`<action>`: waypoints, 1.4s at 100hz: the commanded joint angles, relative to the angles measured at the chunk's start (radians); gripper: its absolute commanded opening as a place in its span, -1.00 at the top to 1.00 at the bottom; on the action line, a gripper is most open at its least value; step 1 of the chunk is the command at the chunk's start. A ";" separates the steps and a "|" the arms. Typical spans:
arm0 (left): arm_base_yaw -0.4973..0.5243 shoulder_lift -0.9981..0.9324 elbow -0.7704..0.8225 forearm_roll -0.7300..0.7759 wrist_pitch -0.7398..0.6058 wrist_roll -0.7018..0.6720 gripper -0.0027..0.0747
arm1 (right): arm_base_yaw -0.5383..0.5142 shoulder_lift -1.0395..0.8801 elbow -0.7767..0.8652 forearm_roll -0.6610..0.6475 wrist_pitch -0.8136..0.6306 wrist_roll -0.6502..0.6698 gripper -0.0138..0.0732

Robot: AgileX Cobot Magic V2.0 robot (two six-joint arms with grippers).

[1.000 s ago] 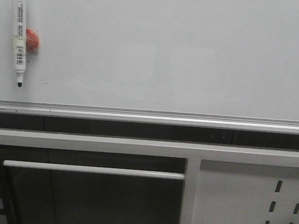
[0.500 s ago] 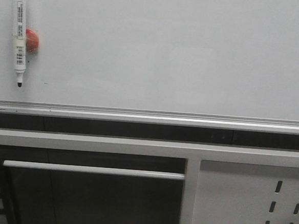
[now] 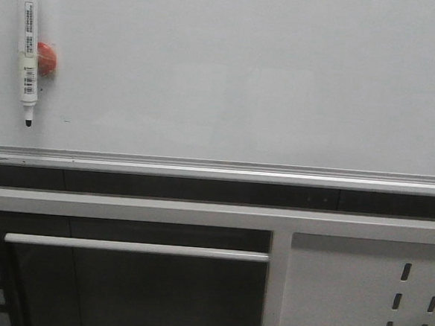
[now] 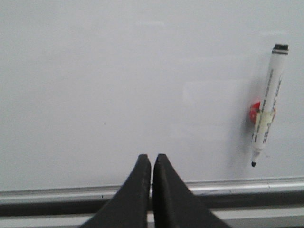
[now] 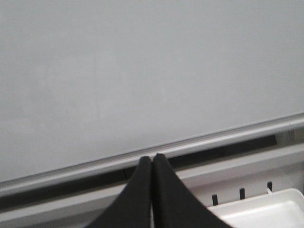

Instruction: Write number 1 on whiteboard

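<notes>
Whiteboard blank, step unstarted: left hand, right hand clenched empty (marker needs grasping first).

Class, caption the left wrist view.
Shut left gripper facing a blank whiteboard, marker pen hanging uncapped.
</notes>
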 commanded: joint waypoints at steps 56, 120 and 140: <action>-0.006 -0.027 0.013 -0.308 -0.443 -0.005 0.98 | -0.007 -0.020 0.028 0.012 -0.403 0.079 0.86; -0.006 0.165 -0.244 -0.190 -0.166 -0.005 0.98 | -0.007 -0.016 -0.087 -0.067 -0.316 0.257 0.86; -0.006 0.377 -0.418 -0.170 0.069 -0.003 0.98 | -0.007 0.063 -0.276 -0.104 -0.008 0.257 0.86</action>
